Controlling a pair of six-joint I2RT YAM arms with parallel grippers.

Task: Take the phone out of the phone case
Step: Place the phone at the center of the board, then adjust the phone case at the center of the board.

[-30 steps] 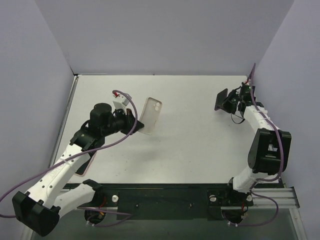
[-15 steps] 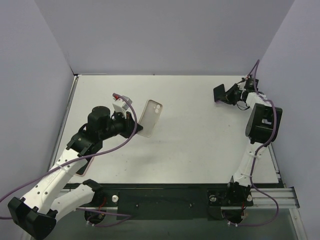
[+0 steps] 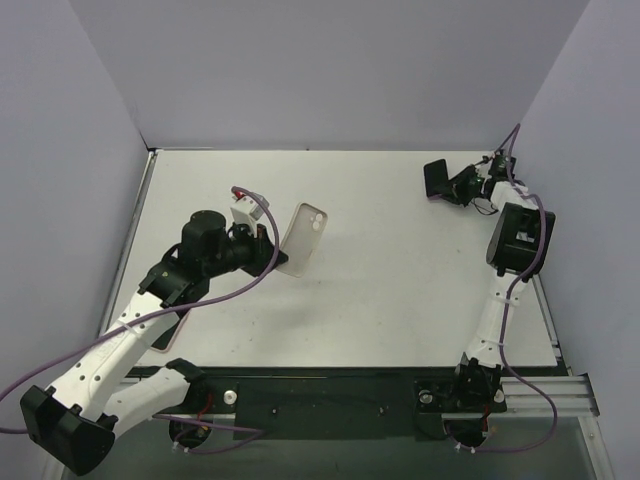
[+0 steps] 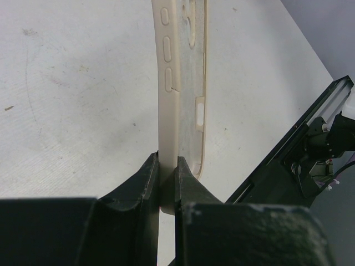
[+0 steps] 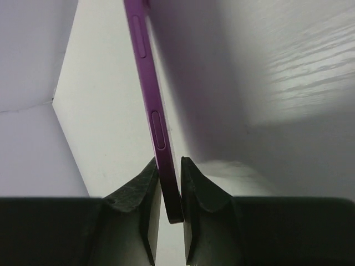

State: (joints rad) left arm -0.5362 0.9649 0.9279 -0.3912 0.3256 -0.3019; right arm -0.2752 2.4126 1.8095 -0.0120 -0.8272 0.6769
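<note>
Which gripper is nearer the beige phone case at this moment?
Left. The left gripper is clamped on an edge of the phone case. The right gripper is far across at the back right, pinching the purple phone.

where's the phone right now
In the top view the purple phone is at the far right of the table, pinched in the right gripper near the side wall, well apart from the beige phone case the left gripper holds.

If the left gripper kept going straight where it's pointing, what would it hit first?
Likely the bare table. The left gripper, jaws shut on the phone case, seems to tilt down toward it with nothing between; depth is unclear.
</note>
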